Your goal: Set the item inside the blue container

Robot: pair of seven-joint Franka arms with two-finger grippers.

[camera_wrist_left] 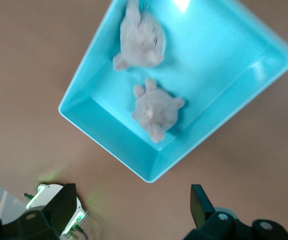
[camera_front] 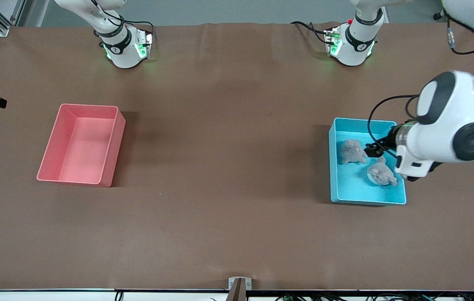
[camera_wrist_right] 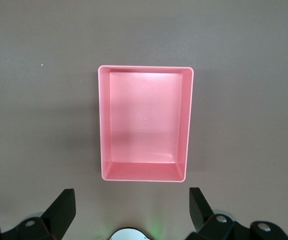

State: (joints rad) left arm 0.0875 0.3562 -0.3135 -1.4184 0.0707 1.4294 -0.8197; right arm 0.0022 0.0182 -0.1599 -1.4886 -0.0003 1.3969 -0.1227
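The blue container (camera_front: pixel 347 190) sits toward the left arm's end of the table. Two grey plush items lie in it, side by side and apart: one (camera_front: pixel 352 151) farther from the front camera, one (camera_front: pixel 381 173) nearer. My left gripper (camera_front: pixel 372 149) hangs over the container, open, with nothing between its fingers. From the left wrist view the same container (camera_wrist_left: pixel 224 60) holds both plush items (camera_wrist_left: pixel 141 37) (camera_wrist_left: pixel 156 110), well clear of the open left gripper (camera_wrist_left: pixel 132 200). My right gripper (camera_wrist_right: pixel 131 200) is open and empty, high over the table.
A pink bin (camera_front: pixel 82 146) with nothing in it stands toward the right arm's end of the table, and it shows in the right wrist view (camera_wrist_right: pixel 144 120). Both arm bases (camera_front: pixel 124 46) (camera_front: pixel 352 44) stand along the table's edge farthest from the front camera.
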